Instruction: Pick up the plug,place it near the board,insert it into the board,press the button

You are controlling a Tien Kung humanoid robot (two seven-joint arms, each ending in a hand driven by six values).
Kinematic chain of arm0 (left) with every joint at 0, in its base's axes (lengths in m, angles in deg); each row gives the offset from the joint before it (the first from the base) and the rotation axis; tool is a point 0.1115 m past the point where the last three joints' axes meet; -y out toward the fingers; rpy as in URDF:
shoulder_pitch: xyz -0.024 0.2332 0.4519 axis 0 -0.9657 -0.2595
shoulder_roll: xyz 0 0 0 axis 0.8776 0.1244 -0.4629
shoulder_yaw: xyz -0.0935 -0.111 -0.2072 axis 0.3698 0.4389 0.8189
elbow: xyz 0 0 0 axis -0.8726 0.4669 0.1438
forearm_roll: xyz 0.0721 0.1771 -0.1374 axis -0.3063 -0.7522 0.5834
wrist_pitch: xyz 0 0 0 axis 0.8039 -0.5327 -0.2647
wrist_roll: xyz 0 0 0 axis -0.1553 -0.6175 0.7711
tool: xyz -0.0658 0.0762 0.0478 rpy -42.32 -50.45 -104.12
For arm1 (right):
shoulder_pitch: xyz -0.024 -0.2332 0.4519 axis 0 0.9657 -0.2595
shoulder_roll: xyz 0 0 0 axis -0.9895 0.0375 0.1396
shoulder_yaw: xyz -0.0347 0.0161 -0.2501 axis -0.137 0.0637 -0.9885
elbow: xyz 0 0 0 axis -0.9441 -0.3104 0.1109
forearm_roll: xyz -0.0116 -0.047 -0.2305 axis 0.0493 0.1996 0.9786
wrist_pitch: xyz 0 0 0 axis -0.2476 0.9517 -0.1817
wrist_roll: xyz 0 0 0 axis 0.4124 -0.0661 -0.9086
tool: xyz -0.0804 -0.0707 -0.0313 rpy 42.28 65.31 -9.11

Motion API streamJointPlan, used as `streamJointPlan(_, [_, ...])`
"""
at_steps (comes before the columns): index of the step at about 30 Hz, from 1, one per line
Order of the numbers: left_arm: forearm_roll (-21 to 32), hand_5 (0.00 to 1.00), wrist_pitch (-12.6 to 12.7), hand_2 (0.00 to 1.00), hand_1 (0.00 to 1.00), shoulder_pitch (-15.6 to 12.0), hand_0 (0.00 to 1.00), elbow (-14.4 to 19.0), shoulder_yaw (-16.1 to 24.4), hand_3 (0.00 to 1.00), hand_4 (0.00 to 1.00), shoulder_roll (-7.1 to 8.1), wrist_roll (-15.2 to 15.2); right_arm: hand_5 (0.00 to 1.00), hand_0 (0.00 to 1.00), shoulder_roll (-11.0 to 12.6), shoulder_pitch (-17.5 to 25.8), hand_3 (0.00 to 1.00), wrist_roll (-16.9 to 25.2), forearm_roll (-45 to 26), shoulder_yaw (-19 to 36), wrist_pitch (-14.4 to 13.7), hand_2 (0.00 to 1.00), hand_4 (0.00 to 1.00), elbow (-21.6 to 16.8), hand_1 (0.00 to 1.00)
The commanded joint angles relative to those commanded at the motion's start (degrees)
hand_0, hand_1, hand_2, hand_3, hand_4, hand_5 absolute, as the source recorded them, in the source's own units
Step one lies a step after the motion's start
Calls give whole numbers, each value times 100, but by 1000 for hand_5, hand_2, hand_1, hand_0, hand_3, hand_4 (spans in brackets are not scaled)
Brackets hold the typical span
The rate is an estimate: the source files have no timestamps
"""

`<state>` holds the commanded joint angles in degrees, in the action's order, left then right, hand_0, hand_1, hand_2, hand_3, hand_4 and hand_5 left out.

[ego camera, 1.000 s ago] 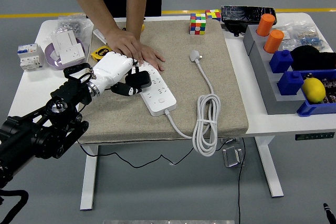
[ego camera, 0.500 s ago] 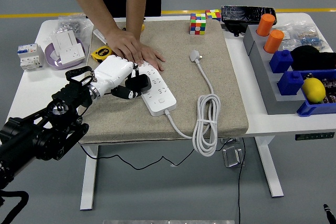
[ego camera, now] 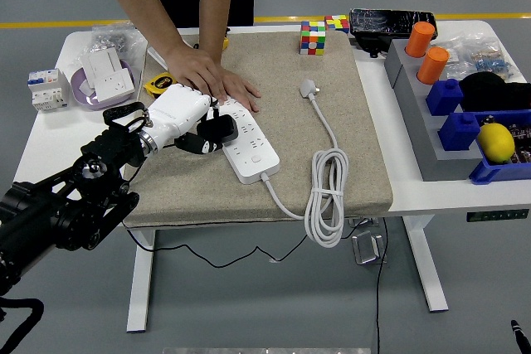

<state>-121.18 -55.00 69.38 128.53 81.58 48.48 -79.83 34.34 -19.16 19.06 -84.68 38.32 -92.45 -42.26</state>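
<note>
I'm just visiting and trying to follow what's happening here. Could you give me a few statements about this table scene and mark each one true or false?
1. The left robot hand grips a black plug at the white power strip. True.
2. A person's hand presses on the far end of the power strip. True.
3. The power strip's white cable is plugged into a wall socket. False: its plug end lies loose on the beige mat.
4. The lemon sits on the mat. False: it lies in a blue bin at the right.
5. Two orange cylinders stand at the right. True.
</note>
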Motion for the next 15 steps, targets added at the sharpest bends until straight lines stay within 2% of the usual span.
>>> streamJointPlan(15, [0, 249, 9, 399, 544, 21, 507, -54, -18, 372, 587, 19, -2, 998, 950, 0, -10, 856, 3, 1, 18, -3, 832, 998, -2, 887])
